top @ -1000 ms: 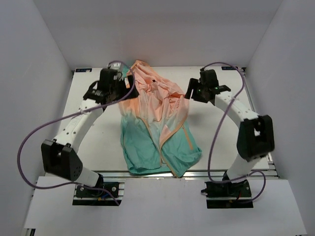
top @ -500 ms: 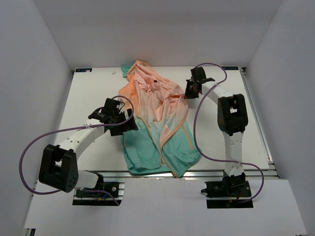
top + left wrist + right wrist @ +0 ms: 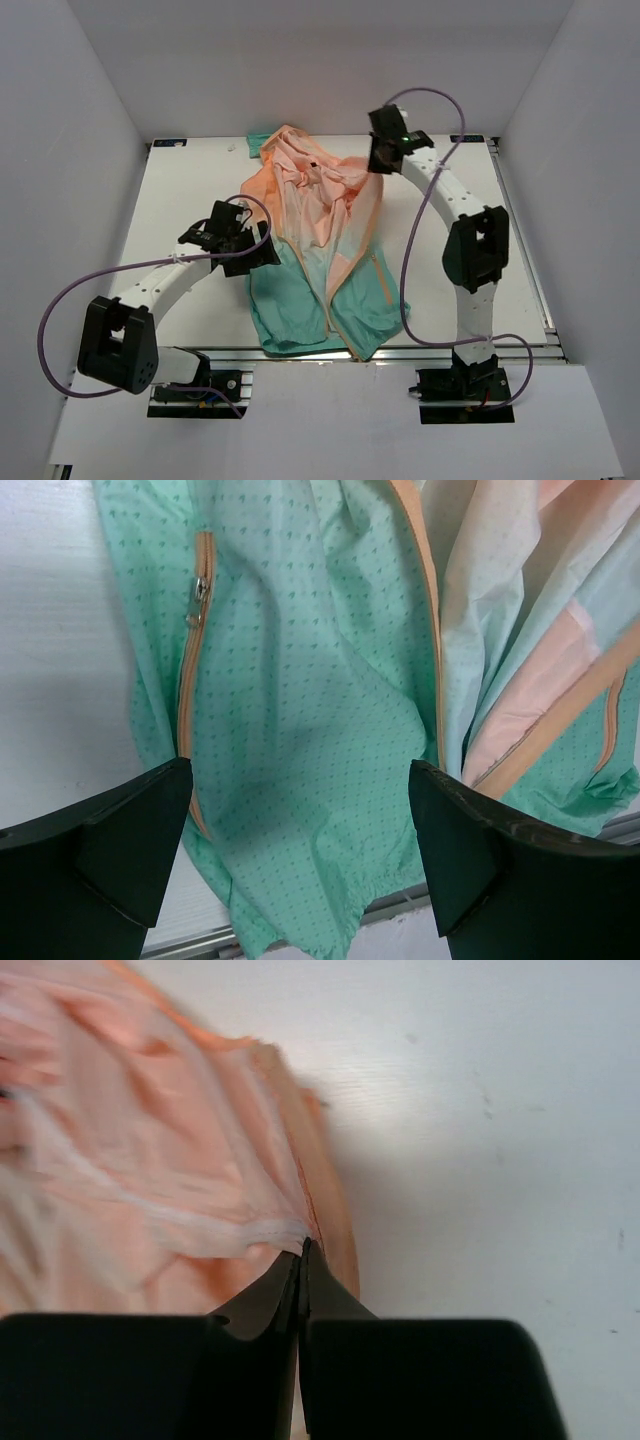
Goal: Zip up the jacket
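The jacket (image 3: 320, 250) lies unzipped in the middle of the table, peach at the far end and teal at the near end. Its orange front zipper (image 3: 428, 610) runs down the teal panel. My left gripper (image 3: 255, 250) hovers open over the jacket's left teal panel (image 3: 300, 730), its fingers (image 3: 120, 850) wide apart with nothing between them. My right gripper (image 3: 376, 167) is at the jacket's far right edge. In the right wrist view it (image 3: 303, 1250) is shut on a pinch of peach fabric (image 3: 180, 1180) at a seam.
The white table (image 3: 190, 190) is boxed in by white walls on three sides. An aluminium rail (image 3: 300, 352) runs along its near edge, just under the jacket's hem. Purple cables (image 3: 60, 300) loop beside both arms.
My right gripper shut on the peach edge and moved toward the far wall, drawing that edge with it. My left arm swung from the far left to the teal panel, then stayed.
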Available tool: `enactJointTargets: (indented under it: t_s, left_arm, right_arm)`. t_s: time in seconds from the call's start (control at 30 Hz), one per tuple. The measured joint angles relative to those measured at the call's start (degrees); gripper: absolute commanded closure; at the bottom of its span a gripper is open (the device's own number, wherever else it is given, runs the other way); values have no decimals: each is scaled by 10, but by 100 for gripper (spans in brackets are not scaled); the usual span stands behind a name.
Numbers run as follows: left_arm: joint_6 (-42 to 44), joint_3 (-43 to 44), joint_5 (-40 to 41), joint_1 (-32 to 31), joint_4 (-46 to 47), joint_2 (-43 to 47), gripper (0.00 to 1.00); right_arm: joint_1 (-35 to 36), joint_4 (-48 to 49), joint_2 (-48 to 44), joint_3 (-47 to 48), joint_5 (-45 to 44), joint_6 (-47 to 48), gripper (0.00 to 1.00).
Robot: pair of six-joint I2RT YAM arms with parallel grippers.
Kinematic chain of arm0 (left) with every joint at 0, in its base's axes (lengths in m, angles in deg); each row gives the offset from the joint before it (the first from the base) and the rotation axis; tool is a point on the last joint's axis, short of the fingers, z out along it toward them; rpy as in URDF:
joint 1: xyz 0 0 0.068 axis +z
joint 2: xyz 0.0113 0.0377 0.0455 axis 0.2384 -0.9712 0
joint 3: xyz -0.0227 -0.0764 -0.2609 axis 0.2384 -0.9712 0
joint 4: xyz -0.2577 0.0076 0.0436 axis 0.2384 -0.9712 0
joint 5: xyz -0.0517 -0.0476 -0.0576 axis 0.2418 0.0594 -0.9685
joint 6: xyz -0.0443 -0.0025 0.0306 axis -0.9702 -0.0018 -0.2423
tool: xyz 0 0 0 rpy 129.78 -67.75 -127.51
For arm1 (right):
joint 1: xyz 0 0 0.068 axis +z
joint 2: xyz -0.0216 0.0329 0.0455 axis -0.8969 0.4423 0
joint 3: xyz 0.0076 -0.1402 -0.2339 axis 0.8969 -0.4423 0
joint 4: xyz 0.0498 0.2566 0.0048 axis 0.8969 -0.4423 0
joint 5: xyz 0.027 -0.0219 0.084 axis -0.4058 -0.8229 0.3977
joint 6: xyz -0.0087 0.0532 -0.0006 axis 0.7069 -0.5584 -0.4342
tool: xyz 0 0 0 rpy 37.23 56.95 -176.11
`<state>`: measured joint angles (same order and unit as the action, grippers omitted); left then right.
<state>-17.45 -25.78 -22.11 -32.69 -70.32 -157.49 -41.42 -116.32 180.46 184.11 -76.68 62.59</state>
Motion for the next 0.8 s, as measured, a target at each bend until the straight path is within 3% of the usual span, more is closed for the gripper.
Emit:
enactJointTargets:
  t_s: [0.13,0.17,0.23,0.27,0.33,0.37,0.4,0.57,0.8]
  left_arm:
    - [-1,-5,7,0,-15,19,2]
    - [-3,-7,10,0,-20,27,2]
    - [-8,-13,18,0,-33,48,2]
    - [-11,-16,22,0,-42,60,2]
    - [-15,-21,28,0,-57,83,2]
    - [-18,-22,30,0,-65,92,2]
    - [-20,-24,33,0,-70,100,2]
    - [-26,-38,35,0,-80,117,2]
    - [-30,-46,23,-1,-75,107,2]
  right_arm:
    - [101,-59,80,221,-60,-25,96]
    - [126,-56,102,259,-64,-31,77]
    - [167,-34,120,265,-48,-39,68]
    - [186,-16,122,244,-33,-37,53]
    - [216,17,119,187,4,-29,40]
    - [226,34,118,156,28,-20,21]
    - [232,48,118,132,49,-16,13]
    - [219,89,62,3,113,21,11]
    - [175,166,-216,-242,161,25,11]
